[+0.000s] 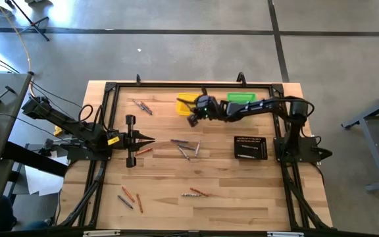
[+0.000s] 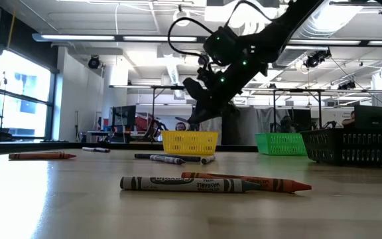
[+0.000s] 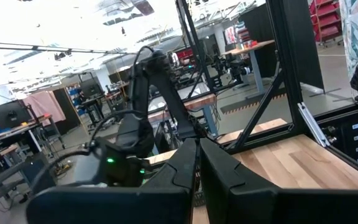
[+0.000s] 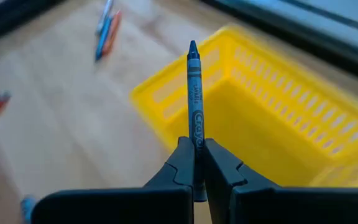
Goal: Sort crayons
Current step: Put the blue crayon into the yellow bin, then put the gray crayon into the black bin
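1. Two pincers matter to you, and going from the left of the overhead picture, the left pincer (image 1: 147, 139) comes first: it rests high over the surface (image 1: 216, 197) at the left-centre of the frame, fingers pressed together on nothing. It is well apart from both bins, so leave it waiting.
2. Loose crayons (image 1: 184, 147) lie scattered on the surface: three in the upper left, a small cluster at centre, more along the lower part of the frame. None of these concerns the coming move.
3. Next, the yellow bin (image 1: 187, 100) sits at the upper centre, with the green bin (image 1: 241, 98) just to its right.
4. Your right pincer (image 1: 194, 117) hangs at the yellow bin's lower edge, clamped on one grey-blue crayon (image 4: 194, 93).
5. In the right wrist picture that crayon's long axis runs straight out from between the fingers, tip forward, and the tip sits about over the bin's upper-left rim, with the hollow lying to the right of it.
6. I judge the release hinges on that: carry the pincer sideways, to the right in that picture, until the whole stick is over the hollow; otherwise the stick may catch the rim.
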You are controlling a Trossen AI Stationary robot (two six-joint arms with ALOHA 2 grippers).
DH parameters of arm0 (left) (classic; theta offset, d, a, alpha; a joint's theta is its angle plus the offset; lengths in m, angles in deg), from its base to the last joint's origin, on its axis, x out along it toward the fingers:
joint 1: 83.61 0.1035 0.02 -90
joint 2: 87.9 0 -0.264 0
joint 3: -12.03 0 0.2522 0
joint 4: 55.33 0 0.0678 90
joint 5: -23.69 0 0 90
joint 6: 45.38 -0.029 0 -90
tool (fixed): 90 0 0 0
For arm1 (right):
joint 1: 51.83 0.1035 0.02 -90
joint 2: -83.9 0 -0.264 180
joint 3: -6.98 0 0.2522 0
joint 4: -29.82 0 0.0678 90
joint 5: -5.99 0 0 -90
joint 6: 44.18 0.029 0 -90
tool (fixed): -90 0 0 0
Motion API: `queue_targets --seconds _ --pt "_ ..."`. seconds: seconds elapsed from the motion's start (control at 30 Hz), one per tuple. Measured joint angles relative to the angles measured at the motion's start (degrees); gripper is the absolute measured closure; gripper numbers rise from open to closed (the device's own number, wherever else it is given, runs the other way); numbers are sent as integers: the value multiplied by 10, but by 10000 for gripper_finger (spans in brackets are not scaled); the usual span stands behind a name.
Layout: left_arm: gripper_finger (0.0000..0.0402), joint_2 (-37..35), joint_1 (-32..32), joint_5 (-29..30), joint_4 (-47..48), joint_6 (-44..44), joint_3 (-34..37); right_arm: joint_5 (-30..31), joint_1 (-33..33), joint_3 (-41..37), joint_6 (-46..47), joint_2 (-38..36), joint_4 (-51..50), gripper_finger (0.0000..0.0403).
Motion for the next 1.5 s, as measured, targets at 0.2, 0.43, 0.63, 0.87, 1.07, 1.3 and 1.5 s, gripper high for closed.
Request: queue_targets --seconds 0.2,0.43,0.63,0.87,1.07,1.3,1.5 --pt "392 0 0 0 1 0 0 0 -32 0 4 0 -4 400" --pt "392 0 0 0 2 0 0 2 -37 0 -10 0 -27 388" --pt "392 0 0 0 2 3 0 1 -37 0 -29 0 -27 334" --pt "392 0 0 0 5 4 0 -16 -37 0 -8 -2 -27 285" --pt "392 0 0 0 11 4 0 -127 -1 0 -23 -26 -48 282" --pt "392 0 0 0 12 5 0 -95 117 0 -81 -39 -137 282" --pt "392 0 0 0 10 8 0 12 197 0 -140 -39 -184 281"
